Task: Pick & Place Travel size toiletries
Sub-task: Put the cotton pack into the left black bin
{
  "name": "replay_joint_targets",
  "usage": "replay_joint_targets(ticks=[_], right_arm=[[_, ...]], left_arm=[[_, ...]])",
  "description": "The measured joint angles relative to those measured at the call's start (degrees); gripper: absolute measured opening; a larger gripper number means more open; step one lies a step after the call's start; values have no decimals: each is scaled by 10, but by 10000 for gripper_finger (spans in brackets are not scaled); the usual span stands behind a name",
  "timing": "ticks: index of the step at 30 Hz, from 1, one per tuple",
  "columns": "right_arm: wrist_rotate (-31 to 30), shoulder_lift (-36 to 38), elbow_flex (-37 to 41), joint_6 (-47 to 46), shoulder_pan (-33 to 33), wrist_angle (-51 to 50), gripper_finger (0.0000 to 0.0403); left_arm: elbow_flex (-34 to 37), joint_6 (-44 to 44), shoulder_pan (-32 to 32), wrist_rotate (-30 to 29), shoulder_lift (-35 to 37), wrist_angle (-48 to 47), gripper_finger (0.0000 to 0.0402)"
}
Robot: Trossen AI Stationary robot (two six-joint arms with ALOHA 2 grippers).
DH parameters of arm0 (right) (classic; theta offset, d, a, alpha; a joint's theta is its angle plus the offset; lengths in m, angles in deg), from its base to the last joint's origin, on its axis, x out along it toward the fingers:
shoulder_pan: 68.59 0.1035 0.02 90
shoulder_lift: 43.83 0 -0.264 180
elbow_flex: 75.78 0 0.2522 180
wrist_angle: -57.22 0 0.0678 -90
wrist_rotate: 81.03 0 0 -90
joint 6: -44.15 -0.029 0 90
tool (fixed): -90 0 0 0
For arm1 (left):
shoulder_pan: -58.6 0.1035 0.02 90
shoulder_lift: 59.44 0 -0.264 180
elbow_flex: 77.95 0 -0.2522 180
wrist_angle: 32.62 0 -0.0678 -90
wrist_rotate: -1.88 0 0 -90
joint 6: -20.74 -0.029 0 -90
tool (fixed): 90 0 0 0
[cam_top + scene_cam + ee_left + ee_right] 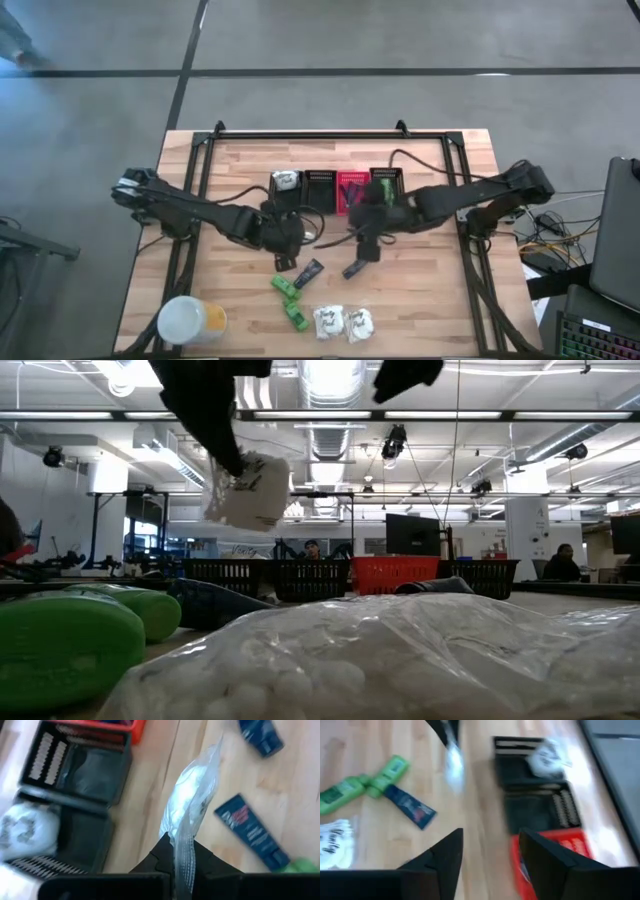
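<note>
My left gripper [182, 870] is shut on a white crinkly packet [192, 795], which the low view shows in the air [250, 490]. It hovers near the table's middle [285, 238], in front of the baskets. My right gripper [487, 855] is open and empty, above the table near the red basket [352, 187]. On the wood nearer the near edge lie two dark tubes [308, 272] [355, 268], two green bottles [285, 288] [295, 312] and two white packets [328, 320] [360, 325]. Another white packet [286, 180] lies in the leftmost black basket. My left gripper pinches the packet between its two fingers by the clear sealed edge at one end [183, 851]. The fingers slant down from above. The packet is lifted clear of the table and its filled part [252, 492] hangs off the fingertips.
Four small baskets stand in a row at the far side: black [286, 192], black [320, 187], red, and black [385, 185] with a green bottle in it. A round yellow container with a white lid [190, 322] stands at the near left corner. People sit in the room beyond.
</note>
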Motion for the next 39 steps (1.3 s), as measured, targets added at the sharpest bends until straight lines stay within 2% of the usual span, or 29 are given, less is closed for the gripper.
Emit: replay_joint_targets(ticks=[3,7,12,18,24,32,36,39], right_arm=[[-11,39,18,-38,1,-41,206],[-26,104,79,-73,1,-43,206],[-40,186,162,-93,1,-8,189],[-34,246,230,-92,1,49,170],[-38,257,255,-124,-1,51,168],[-55,239,258,-192,-13,75,186],[-61,240,257,-232,-16,91,190],[-68,240,257,-254,-16,91,185]], left_arm=[[0,3,6,-3,28,-32,19],[0,3,36,-7,77,-67,19],[0,-7,115,-8,119,-89,19],[0,-68,213,31,110,-73,19],[2,-144,279,103,70,-57,20],[50,-213,355,170,30,-19,20],[94,-227,375,216,36,60,20],[123,-231,382,228,46,107,20]])
